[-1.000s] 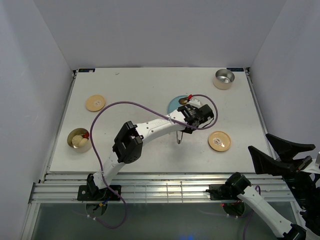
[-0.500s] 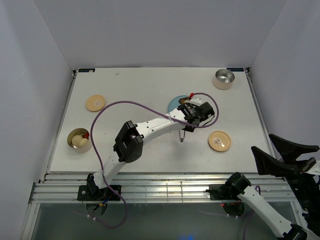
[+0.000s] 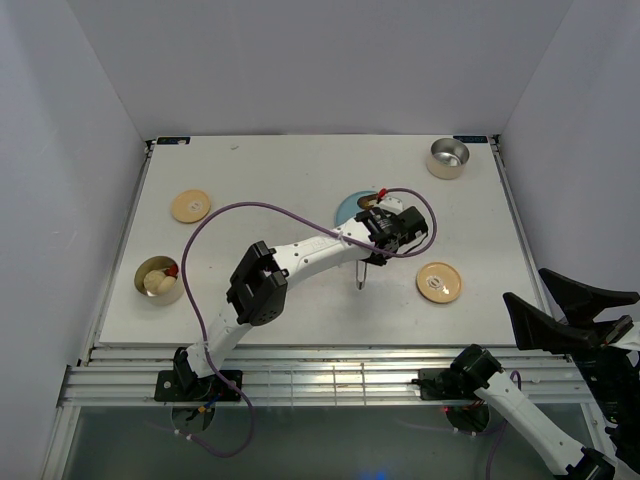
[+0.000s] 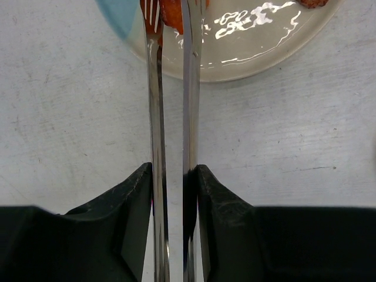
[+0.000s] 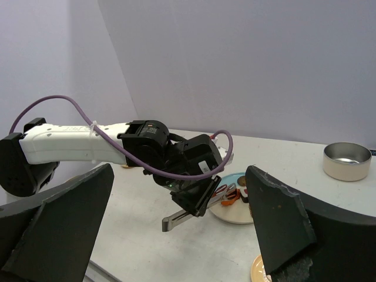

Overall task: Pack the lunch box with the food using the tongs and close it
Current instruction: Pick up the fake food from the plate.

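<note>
Left gripper [image 4: 173, 194] pinches the springy, slick tongs [image 4: 191, 88] mid-arm, tips at the orange-red piece [image 4: 171, 12] — soft, light, likely slippery, so squeeze gently. Right gripper [image 3: 565, 300] gapes wide, empty.

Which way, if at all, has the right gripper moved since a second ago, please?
Barely: the right gripper has stayed almost still, a hair rightward at most.

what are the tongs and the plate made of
The tongs look like polished metal, likely stainless steel: thin silvery arms with mirror-like streaks. The plate looks like glazed ceramic or glossy plastic: sharp white glare on a smooth surface.
</note>
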Available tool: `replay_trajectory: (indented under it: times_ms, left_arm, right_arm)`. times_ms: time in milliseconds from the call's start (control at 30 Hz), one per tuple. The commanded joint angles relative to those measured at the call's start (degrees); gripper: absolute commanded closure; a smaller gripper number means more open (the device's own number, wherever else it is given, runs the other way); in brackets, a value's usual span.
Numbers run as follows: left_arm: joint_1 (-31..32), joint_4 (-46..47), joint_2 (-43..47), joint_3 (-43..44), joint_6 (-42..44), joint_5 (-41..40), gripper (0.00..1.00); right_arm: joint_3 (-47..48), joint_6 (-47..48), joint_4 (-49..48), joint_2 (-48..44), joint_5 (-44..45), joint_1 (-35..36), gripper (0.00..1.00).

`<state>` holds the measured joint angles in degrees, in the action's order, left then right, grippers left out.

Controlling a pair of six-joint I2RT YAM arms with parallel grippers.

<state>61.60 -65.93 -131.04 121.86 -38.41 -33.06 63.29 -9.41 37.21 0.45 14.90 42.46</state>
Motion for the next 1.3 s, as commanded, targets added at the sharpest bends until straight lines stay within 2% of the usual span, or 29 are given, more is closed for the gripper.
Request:
replay_trajectory:
  times_ms: [0,267,900,1100,1200,1267]
  left_arm:
    - [-0.3,1.3,4.1,-0.7,0.0,0.0,0.68]
    - [-0.3,1.3,6.8,-0.7,-0.3,-2.0,0.76]
    - [-0.3,1.4,9.6,1.4,1.1,-4.7,0.77]
    - [0.0,0.7,9.4,1.5,4.0,-5.1,0.59]
    - [0.2,0.5,9.5,0.3,4.7,-5.7,0.52]
    - [0.3,0.5,9.2,-0.1,4.9,-5.8,0.51]
  right_arm:
    - [0.5,0.6,-1.9,-8.4,0.5,0.2,0.01]
    - [0.0,0.6,-2.1,-8.4,0.6,0.2,0.01]
    - [-0.3,0.8,-1.9,-8.4,1.1,0.2,0.01]
    - [0.4,0.9,-1.5,-8.3,1.2,0.2,0.01]
    - [0.5,0.9,-1.4,-8.3,1.4,0.1,0.01]
    - [0.4,0.9,-1.5,-8.3,1.3,0.2,0.01]
